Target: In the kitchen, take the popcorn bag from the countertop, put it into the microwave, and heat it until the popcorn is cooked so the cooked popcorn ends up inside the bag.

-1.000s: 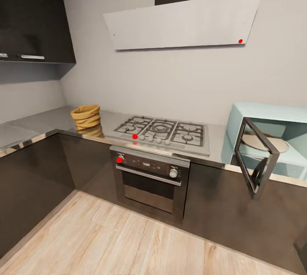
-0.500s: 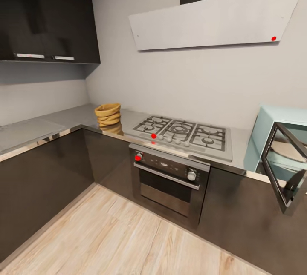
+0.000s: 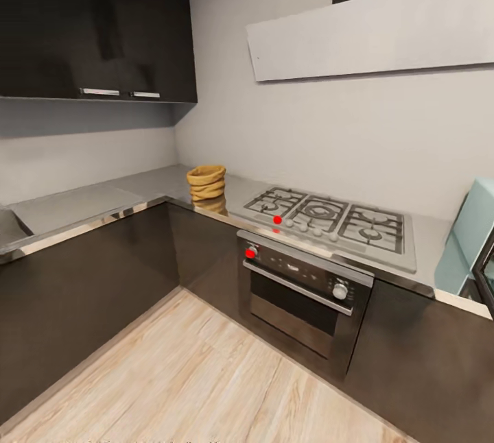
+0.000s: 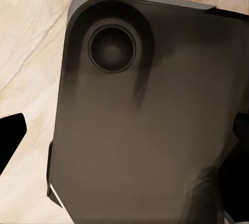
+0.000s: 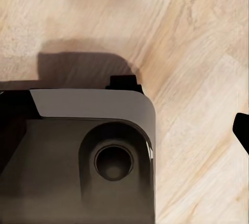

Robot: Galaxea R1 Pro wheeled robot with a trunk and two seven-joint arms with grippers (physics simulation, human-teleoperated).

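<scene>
The mustard-tan popcorn bag (image 3: pixel 206 182) stands upright on the grey countertop (image 3: pixel 82 203), near the corner and just left of the gas hob. A strip of the pale mint-blue microwave (image 3: pixel 475 229) shows at the right edge, with a sliver of its opened dark door below it. In the left wrist view my left gripper (image 4: pixel 124 130) is open, its black fingertips (image 4: pixel 10 138) far apart over the robot's dark base. My right gripper (image 5: pixel 124 130) also looks open, with one fingertip (image 5: pixel 241 129) at the picture's edge and nothing held. No popcorn is visible.
A grey gas hob (image 3: pixel 336 218) sits above a dark oven (image 3: pixel 302 292) with a bar handle. A white hood (image 3: pixel 370 31) hangs above, and dark wall cabinets (image 3: pixel 96 25) fill the upper left. Light wood floor (image 3: pixel 206 374) lies in the L-shaped corner.
The camera has swung left, so the whole scene slid right: the microwave is nearly out of frame and the bag sits nearer the middle. Nothing on the counter moved.
</scene>
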